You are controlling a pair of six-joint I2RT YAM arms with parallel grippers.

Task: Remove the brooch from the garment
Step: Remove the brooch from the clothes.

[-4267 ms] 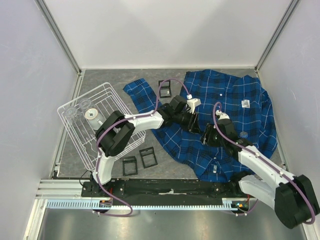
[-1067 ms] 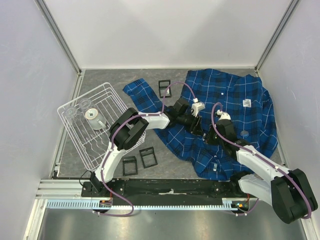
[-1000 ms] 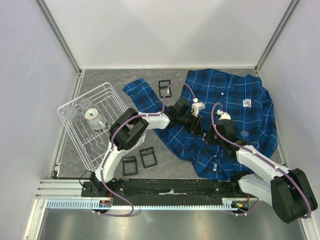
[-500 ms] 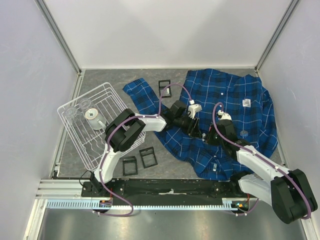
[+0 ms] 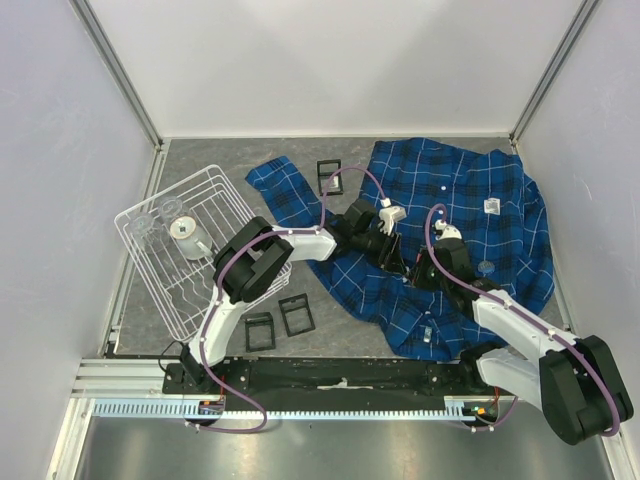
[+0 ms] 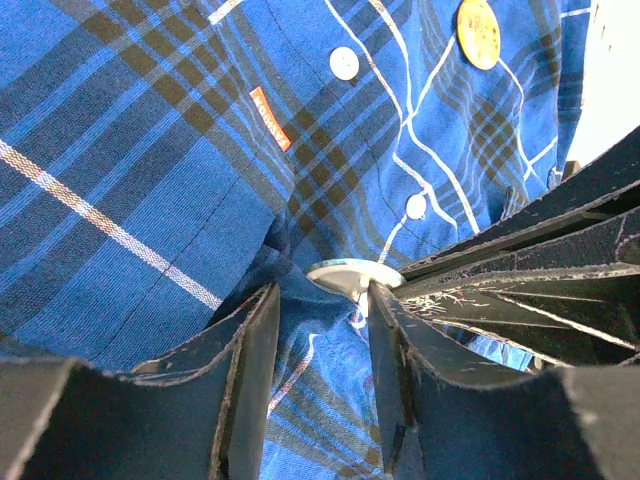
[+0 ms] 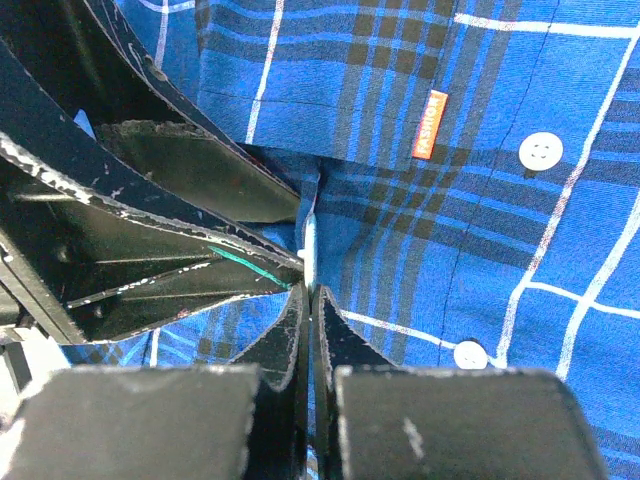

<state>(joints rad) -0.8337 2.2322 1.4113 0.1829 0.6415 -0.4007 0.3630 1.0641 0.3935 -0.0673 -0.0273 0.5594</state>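
Note:
The garment [image 5: 450, 230], a bright blue plaid shirt, lies spread at the right of the table. The brooch [image 7: 310, 245] is a thin pale disc seen edge-on, standing up off the cloth. My right gripper [image 7: 308, 295] is shut on its lower rim. In the left wrist view the brooch [image 6: 345, 275] sits just past my left gripper [image 6: 322, 300]. Its jaws are apart and straddle a raised hump of the garment [image 6: 150, 150] under the disc. From above, both grippers meet tip to tip, left [image 5: 400, 262] and right [image 5: 415, 272], and they hide the brooch.
A yellowish round badge [image 6: 478, 32] and white buttons [image 6: 343, 62] are on the shirt beyond. A white wire basket [image 5: 175, 190] holding cups stands at the left. Black square frames [image 5: 296, 313] lie on the grey mat near the front, with another [image 5: 329, 175] at the back.
Over the last second my left gripper has edged toward the right gripper's tips on the shirt. The right arm has hardly moved and its jaws stay shut.

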